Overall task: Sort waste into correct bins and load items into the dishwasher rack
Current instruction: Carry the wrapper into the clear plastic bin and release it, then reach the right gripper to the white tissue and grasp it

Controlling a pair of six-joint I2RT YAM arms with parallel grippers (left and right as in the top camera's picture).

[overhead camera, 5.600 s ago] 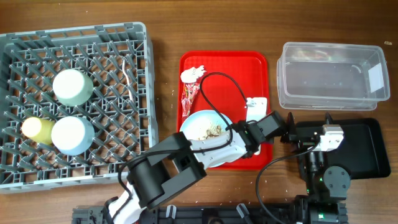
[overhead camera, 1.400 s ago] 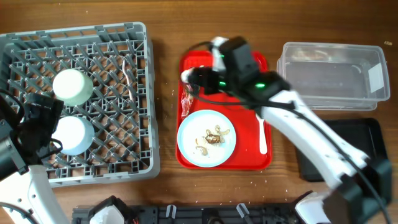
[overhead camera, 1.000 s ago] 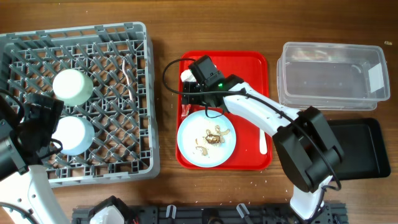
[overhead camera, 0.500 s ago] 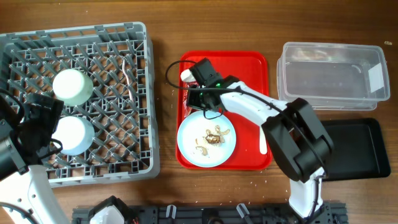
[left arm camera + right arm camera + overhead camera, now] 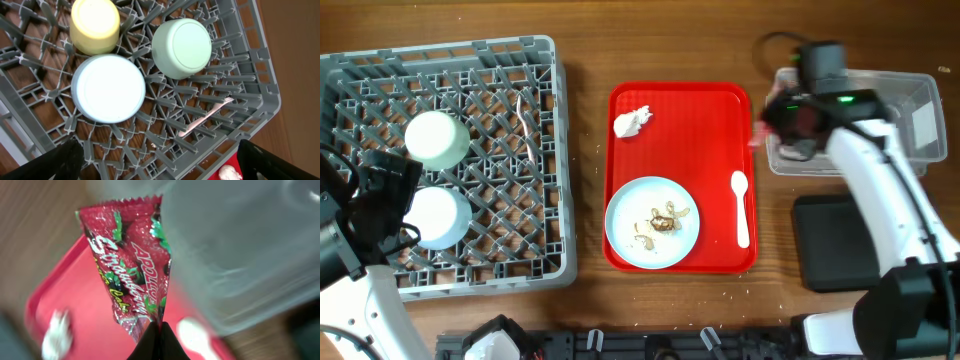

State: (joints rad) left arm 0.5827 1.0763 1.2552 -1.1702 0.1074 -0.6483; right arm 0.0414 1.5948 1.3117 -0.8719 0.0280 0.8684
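Our right gripper [image 5: 156, 339] is pinched tight on one end of the red snack wrapper [image 5: 131, 275]. The wrapper stretches out ahead of the fingertips, just beside the wall of the clear tub [image 5: 240, 255], with the red tray [image 5: 90, 330] beyond it. Our left gripper [image 5: 167, 162] is spread wide and holds nothing. It hovers over the dishwasher rack [image 5: 250, 75], with the pale blue bowl [image 5: 108, 88], mint-green bowl [image 5: 181, 48] and yellow cup [image 5: 95, 25] ahead of it.
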